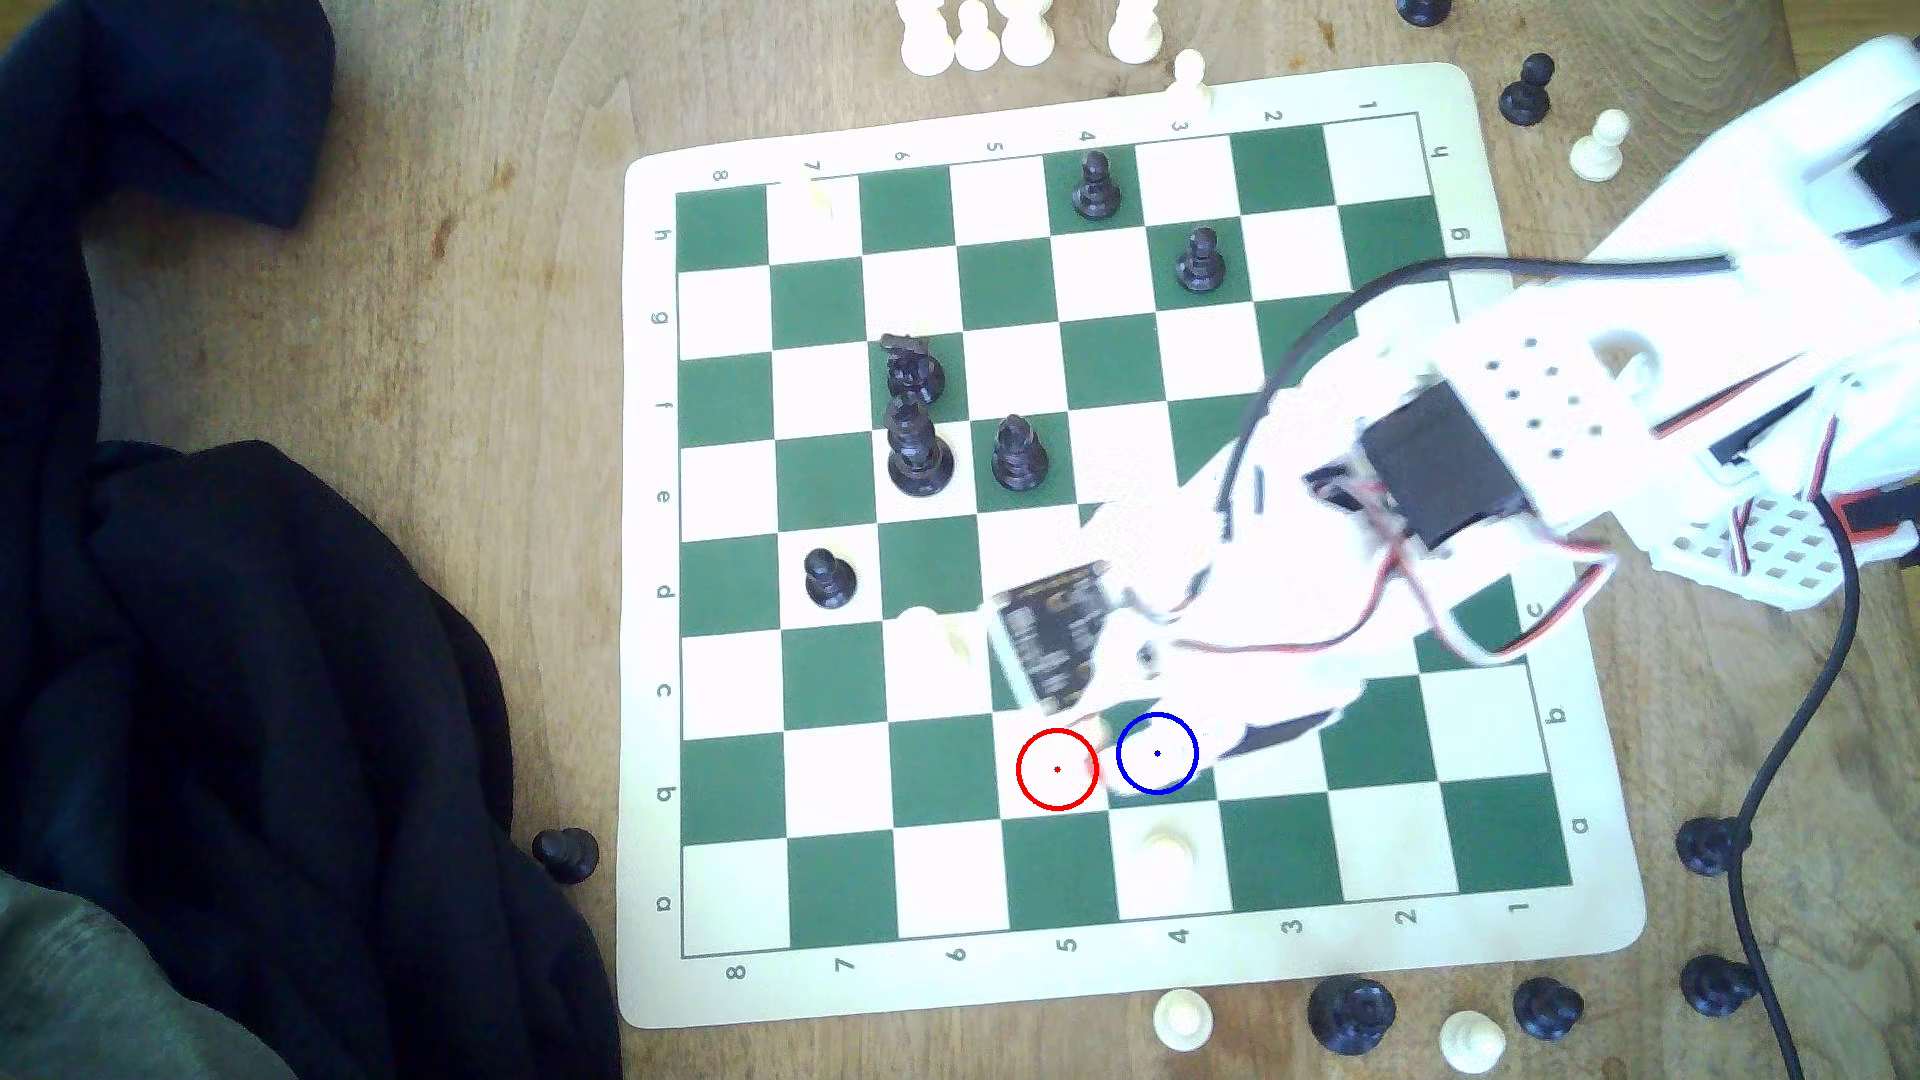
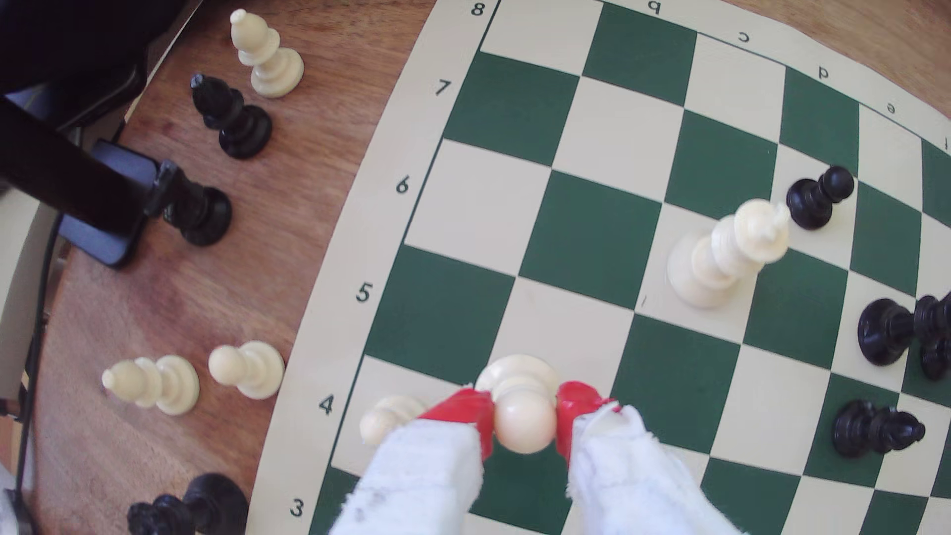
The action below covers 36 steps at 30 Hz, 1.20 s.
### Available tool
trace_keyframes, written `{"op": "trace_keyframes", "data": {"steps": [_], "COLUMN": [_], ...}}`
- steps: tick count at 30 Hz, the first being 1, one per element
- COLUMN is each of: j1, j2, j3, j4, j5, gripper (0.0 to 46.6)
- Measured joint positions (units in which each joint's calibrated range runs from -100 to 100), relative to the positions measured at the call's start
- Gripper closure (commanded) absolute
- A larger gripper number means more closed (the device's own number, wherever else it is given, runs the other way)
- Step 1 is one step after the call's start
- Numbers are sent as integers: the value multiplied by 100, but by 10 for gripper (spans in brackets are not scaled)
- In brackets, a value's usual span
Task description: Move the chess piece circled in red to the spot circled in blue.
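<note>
In the wrist view my gripper is shut on the round head of the small cream-white pawn, one red-tipped finger on each side. The pawn's base shows just beyond the fingers, over the corner where a white and a green square meet; I cannot tell if it touches the board. In the exterior view the gripper sits between the red-ringed white square, which looks bare, and the blue-ringed green spot. The bright arm hides the pawn there.
Another cream pawn stands one row nearer the board's edge, just beside the fingers. A larger white piece stands two rows in. Several black pieces occupy the board's middle. Captured pieces ring the board; dark cloth lies at the exterior view's left.
</note>
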Motion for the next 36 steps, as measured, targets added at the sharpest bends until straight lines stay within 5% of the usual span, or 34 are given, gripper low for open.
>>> {"op": "trace_keyframes", "data": {"steps": [11,36], "j1": [7,-111], "j2": [-712,377], "j3": [1229,1401], "j4": [-279,-1036], "j5": [0,-5], "gripper": [463,463]}}
